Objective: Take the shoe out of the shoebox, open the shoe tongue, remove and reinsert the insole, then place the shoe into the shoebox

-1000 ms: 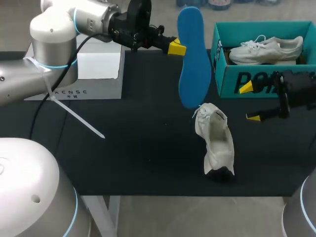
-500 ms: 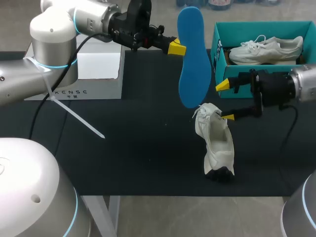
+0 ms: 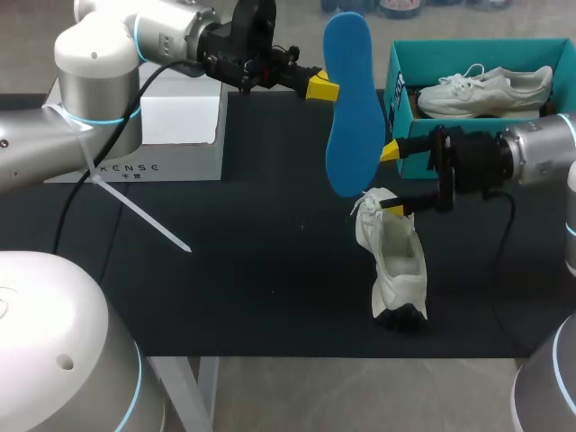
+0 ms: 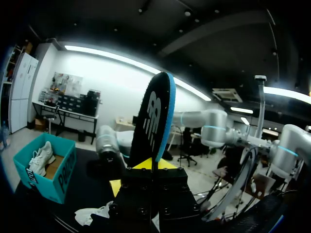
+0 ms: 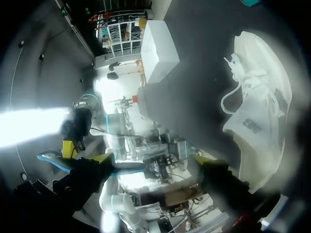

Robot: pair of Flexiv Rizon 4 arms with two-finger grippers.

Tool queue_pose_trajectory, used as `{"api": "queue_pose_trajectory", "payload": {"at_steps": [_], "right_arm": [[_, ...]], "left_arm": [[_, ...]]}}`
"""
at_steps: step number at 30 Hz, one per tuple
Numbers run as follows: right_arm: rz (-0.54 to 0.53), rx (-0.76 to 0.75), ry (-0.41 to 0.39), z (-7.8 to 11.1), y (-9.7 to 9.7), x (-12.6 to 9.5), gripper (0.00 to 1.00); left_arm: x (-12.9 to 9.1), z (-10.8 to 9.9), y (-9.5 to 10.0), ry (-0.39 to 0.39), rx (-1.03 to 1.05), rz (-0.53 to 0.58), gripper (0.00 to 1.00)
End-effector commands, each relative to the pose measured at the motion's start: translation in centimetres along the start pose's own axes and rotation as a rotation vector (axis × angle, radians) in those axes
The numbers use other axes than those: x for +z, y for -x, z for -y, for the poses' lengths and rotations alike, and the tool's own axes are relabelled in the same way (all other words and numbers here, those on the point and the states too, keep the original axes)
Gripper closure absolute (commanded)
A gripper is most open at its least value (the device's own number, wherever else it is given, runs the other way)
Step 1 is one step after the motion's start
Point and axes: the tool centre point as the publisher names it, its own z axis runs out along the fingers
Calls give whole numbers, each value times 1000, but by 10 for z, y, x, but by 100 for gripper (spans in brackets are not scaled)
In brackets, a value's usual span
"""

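Observation:
My left gripper (image 3: 322, 87) is up at the back of the table, shut on the edge of an upright blue insole (image 3: 346, 112). From the left wrist, the insole (image 4: 154, 119) shows dark, standing between the yellow fingertips (image 4: 142, 164). A white shoe (image 3: 398, 261) lies on the black table, laces towards the insole's lower end. My right gripper (image 3: 389, 178) is open just right of the insole. Its lower finger is well above the shoe. In the right wrist view the shoe (image 5: 260, 104) lies ahead of one finger of the gripper (image 5: 153, 158). The teal shoebox (image 3: 468, 42) stands at the back right.
A second white shoe (image 3: 486, 88) lies inside the shoebox. At the back left, under my left arm, stands a white box (image 3: 180, 126). A thin white strap (image 3: 144, 216) runs across the table's left part.
My right arm has moved left from in front of the shoebox to beside the insole, its gripper staying open. The left arm and the insole have not moved.

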Motion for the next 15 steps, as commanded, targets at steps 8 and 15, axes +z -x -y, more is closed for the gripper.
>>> {"api": "queue_pose_trajectory", "payload": {"at_steps": [8, 15], "right_arm": [[-16, -15, -32, 3, -10, -4, 0], [-21, -27, -54, 11, -16, -6, 0]], "left_arm": [[1, -1, -1, -1, 1, 2, 100], [1, -1, -1, -1, 1, 2, 100]]}}
